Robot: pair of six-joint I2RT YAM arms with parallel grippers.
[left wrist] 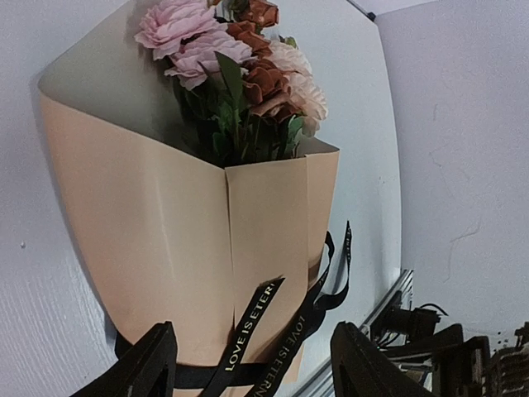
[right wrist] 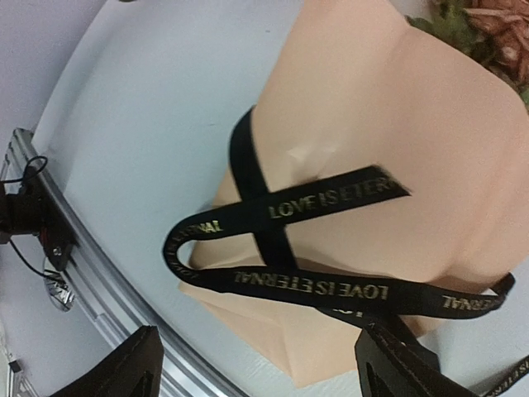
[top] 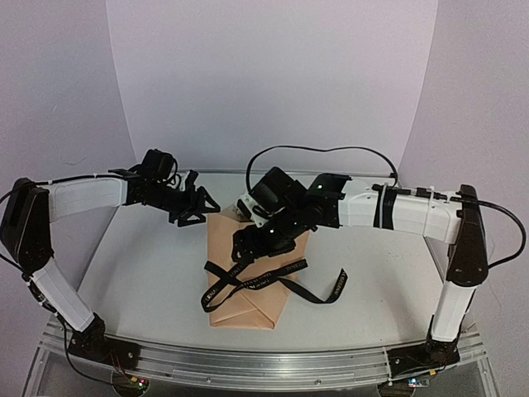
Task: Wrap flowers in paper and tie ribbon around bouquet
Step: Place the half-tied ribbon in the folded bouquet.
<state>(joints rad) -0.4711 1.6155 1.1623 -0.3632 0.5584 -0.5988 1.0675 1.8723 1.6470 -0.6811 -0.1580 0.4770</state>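
From above, the bouquet (top: pixel 248 302) lies in the middle of the bench (top: pixel 149 273), its narrow folded end toward the arms. The black ribbon (top: pixel 285 266) crosses over its middle, and one loose end trails onto the bench at the right. The left gripper (top: pixel 192 208) hangs beside the bouquet's far left corner. The right gripper (top: pixel 245 246) sits low over the wrap, just above the ribbon.

The left wrist camera shows the tan paper (left wrist: pixel 149 248) folded around the flowers (left wrist: pixel 248 74), with pink, cream and orange-brown blooms above green leaves. The lettered ribbon (left wrist: pixel 250 322) crosses the narrow end. The left gripper (left wrist: pixel 252 339) is spread wide with nothing in it.

In the right wrist camera the ribbon (right wrist: pixel 331 289) lies in crossed strands over the paper (right wrist: pixel 372 107), one loop hanging past the paper's edge over the bench (right wrist: pixel 140 141). The flowers (right wrist: pixel 496 21) show at the top right corner. The right gripper (right wrist: pixel 260 356) is wide apart and empty.
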